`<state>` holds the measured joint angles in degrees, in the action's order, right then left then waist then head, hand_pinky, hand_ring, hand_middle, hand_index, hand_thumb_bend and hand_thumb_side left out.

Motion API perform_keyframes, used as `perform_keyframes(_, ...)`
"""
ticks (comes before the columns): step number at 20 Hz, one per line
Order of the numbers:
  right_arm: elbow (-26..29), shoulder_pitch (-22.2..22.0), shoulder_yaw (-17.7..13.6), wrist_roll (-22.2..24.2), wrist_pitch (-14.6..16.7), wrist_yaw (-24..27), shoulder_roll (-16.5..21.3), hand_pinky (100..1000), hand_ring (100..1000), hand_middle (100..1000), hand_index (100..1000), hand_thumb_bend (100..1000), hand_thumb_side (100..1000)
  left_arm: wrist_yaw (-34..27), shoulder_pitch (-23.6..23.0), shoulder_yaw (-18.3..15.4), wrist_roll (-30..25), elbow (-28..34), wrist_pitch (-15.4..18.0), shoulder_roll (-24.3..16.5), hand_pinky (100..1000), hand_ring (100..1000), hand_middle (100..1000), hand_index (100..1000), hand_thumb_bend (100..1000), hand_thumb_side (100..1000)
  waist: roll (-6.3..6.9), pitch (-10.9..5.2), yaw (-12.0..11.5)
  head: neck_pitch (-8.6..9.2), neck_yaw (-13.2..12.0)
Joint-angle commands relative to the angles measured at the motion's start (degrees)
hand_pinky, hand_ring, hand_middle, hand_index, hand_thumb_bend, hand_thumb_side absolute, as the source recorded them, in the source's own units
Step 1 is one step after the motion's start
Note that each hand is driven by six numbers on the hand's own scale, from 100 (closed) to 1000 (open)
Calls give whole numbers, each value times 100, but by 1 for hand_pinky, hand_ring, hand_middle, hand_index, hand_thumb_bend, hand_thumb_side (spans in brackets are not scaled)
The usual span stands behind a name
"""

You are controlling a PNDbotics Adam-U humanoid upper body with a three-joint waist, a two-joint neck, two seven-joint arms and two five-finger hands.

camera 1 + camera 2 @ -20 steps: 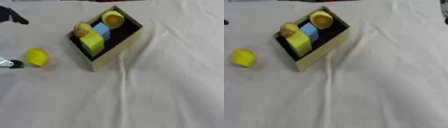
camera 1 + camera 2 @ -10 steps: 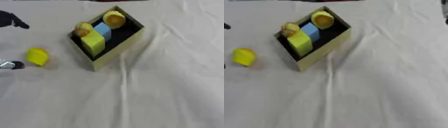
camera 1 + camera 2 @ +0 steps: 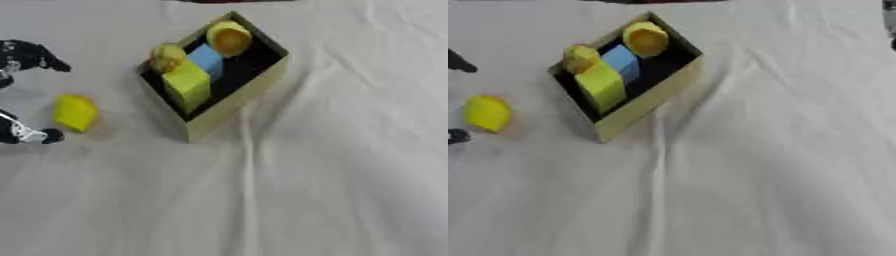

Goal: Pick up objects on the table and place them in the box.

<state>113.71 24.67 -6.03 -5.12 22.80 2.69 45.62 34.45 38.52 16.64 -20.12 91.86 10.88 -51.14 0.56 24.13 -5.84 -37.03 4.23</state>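
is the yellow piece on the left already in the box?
No: the yellow piece lies on the white cloth, left of the box and apart from it, between the parts of the left hand that show.

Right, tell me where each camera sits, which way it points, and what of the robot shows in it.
Left eye view: in the head, looking down at the open cardboard box of coloured blocks on the white cloth; the black left hand shows at the left edge.
Right eye view: beside it, same downward aim; only dark fingertips show at the left.
Both share the box and the loose yellow block left of it.
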Motion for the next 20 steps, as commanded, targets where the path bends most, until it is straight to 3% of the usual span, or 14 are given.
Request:
perform_keyframes(1,88,42,-67,27,8,5,97,858,793,592,739,100,476,29,118,16,-3,-109,71,-62,783,772,735,858,631,352,5,-102,6,78,-20)
perform_keyframes(9,88,48,-62,48,4,24,68,859,793,591,739,100,478,394,240,142,87,-547,212,148,786,774,738,854,590,327,2,-95,29,103,-55)
perform_keyframes(20,88,41,-58,76,4,44,43,860,794,590,739,100,481,718,320,205,67,-1036,380,381,781,771,734,848,383,242,-17,-85,49,120,-77)
